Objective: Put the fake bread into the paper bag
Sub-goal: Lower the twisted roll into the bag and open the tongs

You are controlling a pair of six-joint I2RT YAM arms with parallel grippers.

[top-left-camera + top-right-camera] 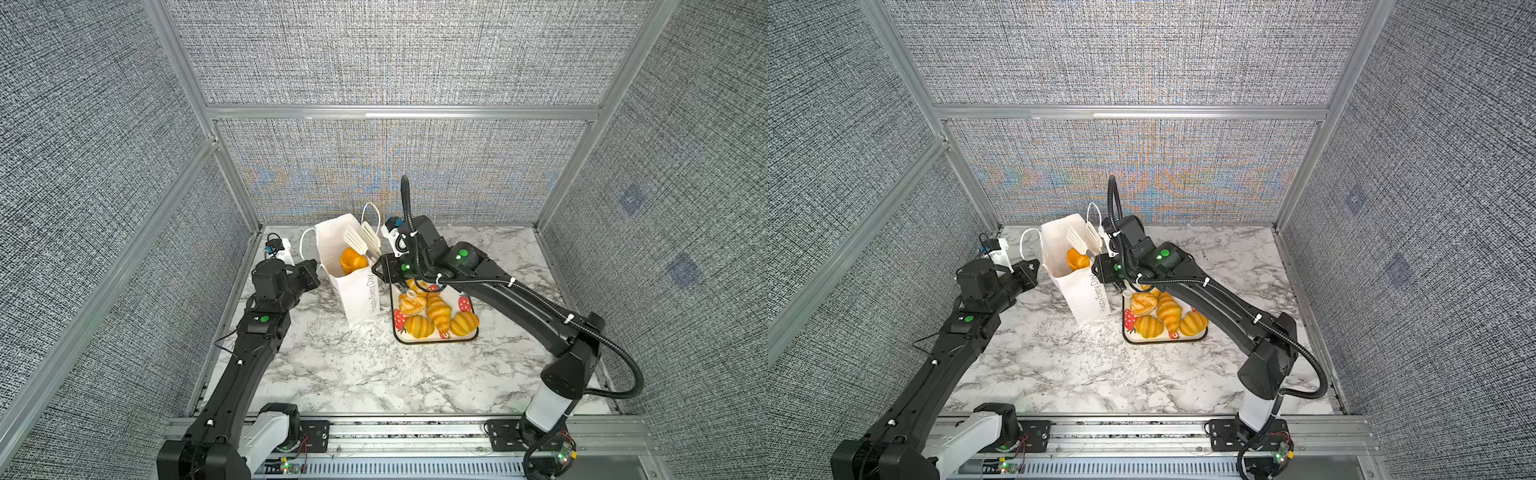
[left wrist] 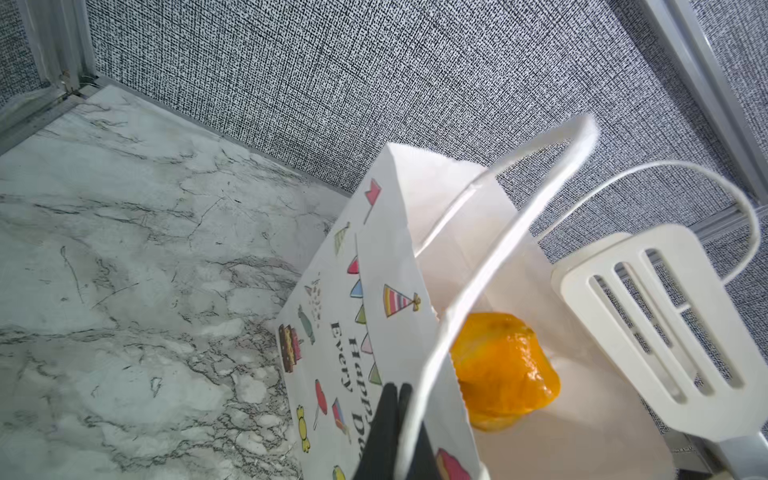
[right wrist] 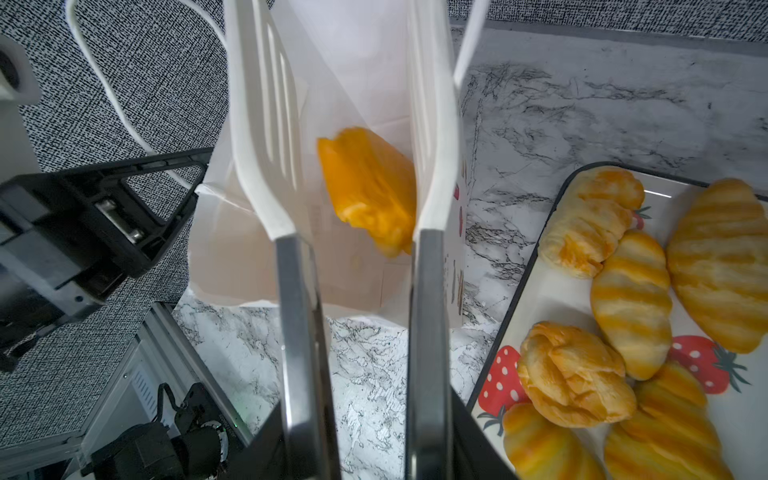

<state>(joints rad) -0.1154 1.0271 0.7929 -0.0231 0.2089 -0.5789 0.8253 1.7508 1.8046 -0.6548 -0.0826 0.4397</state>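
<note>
**Top views:** tall white paper bag (image 1: 357, 297) w/ grey lettering stands upright on the marble-pattern desk (image 1: 353, 374), just beside the cream strawberry-print tray (image 1: 436, 340). One glossy orange toy pastry (image 1: 353, 261) is inside the bag mouth. Several more fake breads (image 1: 436, 311) wait on the tray. The right gripper (image 1: 384, 268) carries the white slotted tongs (image 1: 361, 241). Its jaws hold the steel arms, eased enough that the blades stand apart over the opening w/ nothing btw them. The left gripper (image 1: 312, 266) is at the bag rim on the side away from the tray.

**Left wrist:** jaws fully closed, apparently pinching the rim by the white cord handle (image 2: 478, 282), but exact hold unclear. Pastry is below the rim.

**Right wrist:** pastry looks oblong & blurred, long axis slanted, one end dipping deeper. It is near one blade, not gripped. Can't tell which end leads.

**Judgement:** the step is the release of this piece, prob. done. Next: lift the tongs straight out clear of the cords, swing to the tray, close across a croissant's short axis.
</note>
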